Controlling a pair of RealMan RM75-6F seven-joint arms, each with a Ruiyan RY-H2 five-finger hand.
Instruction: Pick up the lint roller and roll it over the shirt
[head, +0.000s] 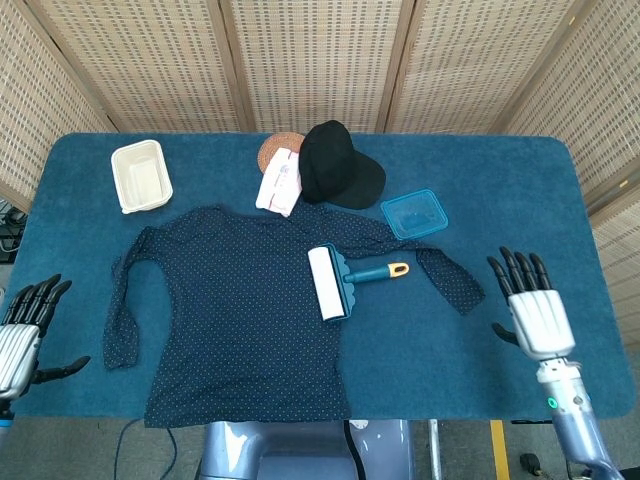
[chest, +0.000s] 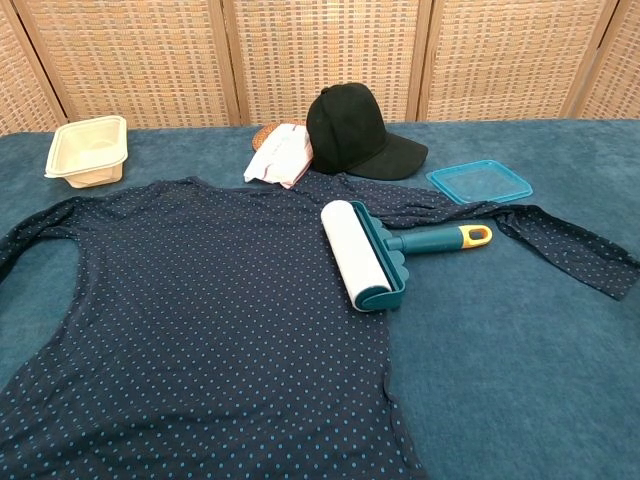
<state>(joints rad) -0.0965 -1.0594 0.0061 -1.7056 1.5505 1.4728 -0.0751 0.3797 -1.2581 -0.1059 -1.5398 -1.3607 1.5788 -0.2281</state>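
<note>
Right hand (head: 532, 310) and left hand (head: 22, 335) hover empty, fingers apart, at table edges; lint roller (head: 335, 281) lies on shirt (head: 230, 310).

Table (head: 500, 180) w/ teal cover: matt, napped, carpet-like cloth. Shirt (head: 230, 320): thin soft navy fabric w/ pale dots, matt. Lint roller (head: 340, 282): glossy teal plastic frame, white paper roll, orange handle tip at 3 o'clock. Cap (head: 335, 165) at 12: black matt cloth. Lid (head: 413, 214): clear blue plastic, slight sheen. Tray (head: 141, 176) at 10: cream, matt, smooth. Right hand (head: 535, 310): silver metallic shell, black fingers (head: 515, 268). Backdrop screens (head: 310, 60): woven cane in wood frames.
</note>
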